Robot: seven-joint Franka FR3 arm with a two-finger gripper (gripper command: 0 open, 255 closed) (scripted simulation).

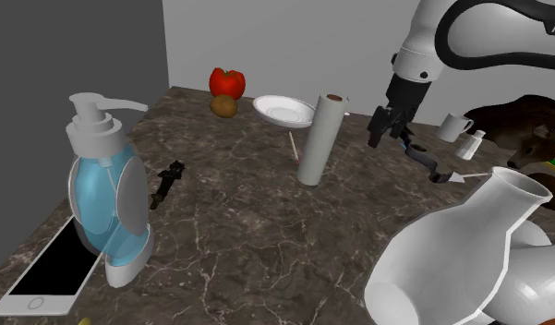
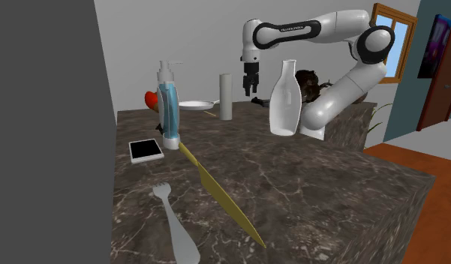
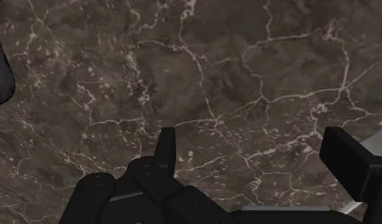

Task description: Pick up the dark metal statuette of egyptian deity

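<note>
**Reach the statuette first**

The dark statuette (image 1: 167,185) lies flat on the marble counter (image 1: 247,231), beside the blue soap dispenser (image 1: 104,189). The gripper (image 1: 384,137) hangs well apart, beyond the grey cylinder (image 1: 319,138), fingers wide and empty: travel over, square across its slim body, descend

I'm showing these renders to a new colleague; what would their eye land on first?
A big blue-and-white soap dispenser stands at the shoulder view's left on the dark veined counter, and a large white vase looms at its lower right. Between them a grey cylinder stands upright with the open black gripper hanging beside it; the small dark statuette lies by the dispenser.
</note>
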